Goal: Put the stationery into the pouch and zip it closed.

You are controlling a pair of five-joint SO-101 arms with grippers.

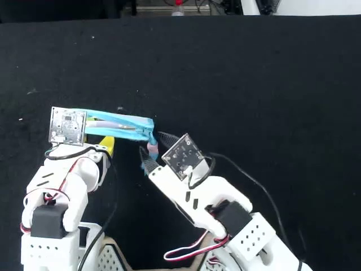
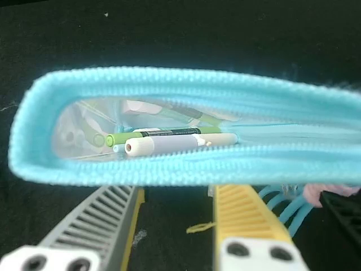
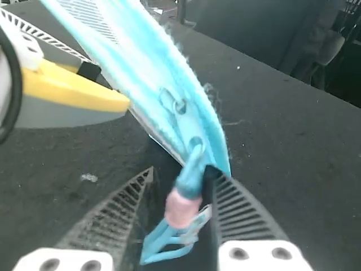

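the blue pouch (image 1: 121,125) is on the near left part of the black surface (image 1: 225,73). it stretches sideways from the front of the left arm toward the right arm.

from the left wrist, its fuzzy blue rim gapes in a long oval, and the stationery is already inside. a pale grey pen (image 2: 169,144) with a white cap lies nearest the rim. a green pen (image 2: 115,139) is just behind it, and more pale shapes are deeper in, too dim to name. the mouth tapers shut toward the end where the pink bead (image 3: 181,206) hangs, so the zip is not yet fully closed.

the left claw (image 2: 176,195) sits right under the pouch, whose rim covers its front. i cannot tell whether it grips the fabric or merely sits against it.

the right claw (image 3: 183,173) is at the pouch's other end, moderately spread and gripping nothing. the zip pull hangs down between its dark ribbed fingers (image 3: 113,220), and the bead sits in the gap. blue cords (image 3: 163,240) trail below the bead. the corner of the pouch touches, or all but touches, the tip of one finger.

a bottle (image 1: 177,8) stands beyond the far edge of the surface.
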